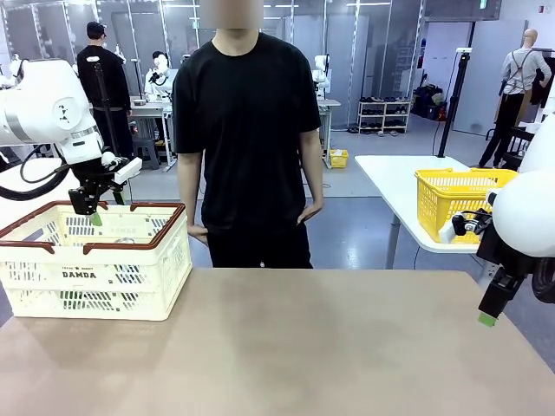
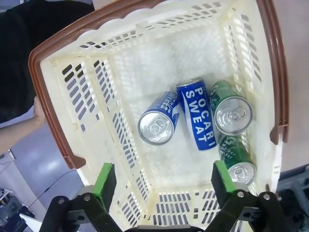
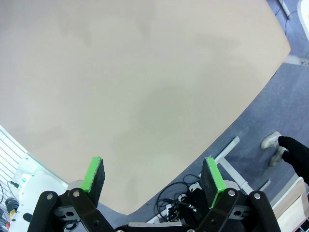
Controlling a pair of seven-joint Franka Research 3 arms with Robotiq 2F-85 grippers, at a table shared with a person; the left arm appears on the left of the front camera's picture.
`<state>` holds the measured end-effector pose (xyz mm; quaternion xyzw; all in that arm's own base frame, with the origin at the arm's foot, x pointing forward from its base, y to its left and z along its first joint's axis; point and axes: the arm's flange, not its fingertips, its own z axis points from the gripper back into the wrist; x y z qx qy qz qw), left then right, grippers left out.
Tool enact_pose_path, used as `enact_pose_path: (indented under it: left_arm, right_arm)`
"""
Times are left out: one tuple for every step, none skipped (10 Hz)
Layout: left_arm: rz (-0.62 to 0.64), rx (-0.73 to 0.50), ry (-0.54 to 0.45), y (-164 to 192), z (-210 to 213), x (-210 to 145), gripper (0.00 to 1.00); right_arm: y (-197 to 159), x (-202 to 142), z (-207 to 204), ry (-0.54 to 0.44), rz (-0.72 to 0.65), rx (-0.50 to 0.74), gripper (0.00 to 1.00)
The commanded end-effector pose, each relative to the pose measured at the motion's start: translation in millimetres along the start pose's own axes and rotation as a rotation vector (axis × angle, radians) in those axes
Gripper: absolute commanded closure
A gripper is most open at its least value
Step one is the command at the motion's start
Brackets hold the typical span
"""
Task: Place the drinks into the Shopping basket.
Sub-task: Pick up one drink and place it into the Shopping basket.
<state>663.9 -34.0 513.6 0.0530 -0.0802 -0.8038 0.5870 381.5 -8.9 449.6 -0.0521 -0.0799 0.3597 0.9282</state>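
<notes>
Shopping basket [image 2: 58, 92] holds two blue cans [image 2: 157, 123] and two green cans [image 2: 231, 113], beyond the released, empty left gripper [image 2: 164, 186]; right gripper [image 3: 153, 178] likewise released.

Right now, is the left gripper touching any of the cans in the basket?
Apart. In the left wrist view the left gripper hangs open above the basket, with bare basket floor between its pads and the cans lying below.
</notes>
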Motion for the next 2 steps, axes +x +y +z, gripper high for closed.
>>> enact_pose_path:
  left_arm:
    - [0.001, 0.005, 0.001, 2.1, 0.5, -1.6, 0.00]
    - [0.001, 0.005, 0.001, 2.1, 0.5, -1.6, 0.00]
  right_arm:
    - [2.1, 1.0, 0.4, 0.000, -0.014, -0.002, 0.00]
    - [2.1, 1.0, 0.4, 0.000, -0.014, -0.002, 0.00]
